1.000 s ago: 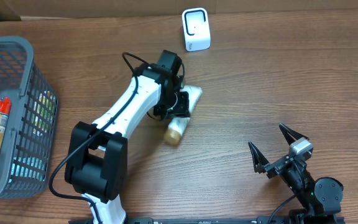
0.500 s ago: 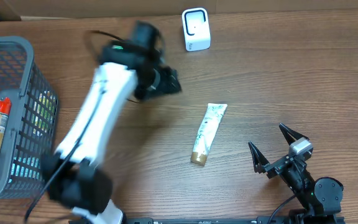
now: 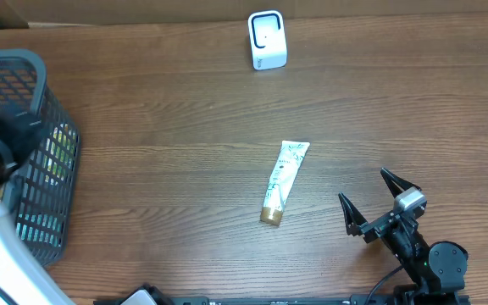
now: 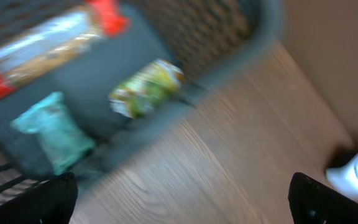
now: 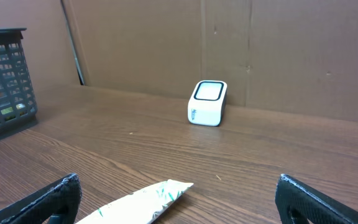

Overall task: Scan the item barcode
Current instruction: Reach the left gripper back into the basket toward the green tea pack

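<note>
The item, a white tube [image 3: 282,180] with green print and a gold cap, lies flat on the wooden table, cap toward the front; nothing holds it. Its flat end [image 5: 143,200] shows in the right wrist view, between the open jaws of my right gripper [image 5: 185,208]. In the overhead view that right gripper [image 3: 369,202] sits low, to the tube's right. The white barcode scanner [image 3: 267,40] stands upright at the back. My left gripper [image 4: 182,205] is open and empty, blurred, over the table beside the basket, far left of the tube.
A grey plastic basket [image 3: 24,63] stands at the left edge; inside lie a red-ended packet [image 4: 48,40], a teal pouch [image 4: 51,137] and a green-yellow pack [image 4: 145,87]. Cardboard walls [image 5: 260,43] close off the back.
My left gripper opened and let go of the tube, then swung fast to the left toward the basket. The tube now lies still at the table's middle. The right arm has not moved.
</note>
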You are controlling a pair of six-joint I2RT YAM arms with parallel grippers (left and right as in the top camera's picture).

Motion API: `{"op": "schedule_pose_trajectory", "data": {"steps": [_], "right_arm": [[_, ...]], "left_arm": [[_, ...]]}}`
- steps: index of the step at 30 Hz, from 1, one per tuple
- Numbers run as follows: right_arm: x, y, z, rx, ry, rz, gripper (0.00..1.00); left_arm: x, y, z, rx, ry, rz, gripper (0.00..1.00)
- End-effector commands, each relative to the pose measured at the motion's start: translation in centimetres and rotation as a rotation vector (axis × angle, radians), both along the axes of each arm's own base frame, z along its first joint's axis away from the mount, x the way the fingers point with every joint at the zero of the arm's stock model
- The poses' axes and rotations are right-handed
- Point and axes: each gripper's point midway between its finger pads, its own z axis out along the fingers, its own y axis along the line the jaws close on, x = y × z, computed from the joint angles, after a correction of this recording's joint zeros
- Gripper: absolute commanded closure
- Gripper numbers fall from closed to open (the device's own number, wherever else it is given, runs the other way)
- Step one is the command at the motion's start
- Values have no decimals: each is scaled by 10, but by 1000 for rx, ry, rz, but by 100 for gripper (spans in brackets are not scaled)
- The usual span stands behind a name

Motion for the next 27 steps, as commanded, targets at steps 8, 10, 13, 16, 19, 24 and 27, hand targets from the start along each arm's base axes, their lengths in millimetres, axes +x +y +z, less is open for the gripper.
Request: {"op": "schedule_pose_trajectory", "data": {"steps": [8, 10, 13, 16, 19, 24, 27], "right_arm": [[-1, 2, -2, 4, 1, 11, 0], [-1, 2, -2, 4, 1, 11, 0], [-1, 2, -2, 4, 1, 11, 0], [-1, 2, -2, 4, 1, 11, 0], [-1, 2, -2, 4, 1, 11, 0], [-1, 2, -2, 4, 1, 11, 0], [-1, 2, -2, 4, 1, 11, 0]], "left_arm": [[11, 85, -65, -63, 55, 164, 1], [14, 97, -87, -60, 123, 157, 1], [23, 108, -121, -81, 212, 93, 1], [28, 113, -151, -115, 286, 39, 1], [28, 114, -175, -118, 363, -67, 1], [34, 115, -206, -153, 414, -161, 0], [47, 105, -217, -193, 373, -276, 0]]}}
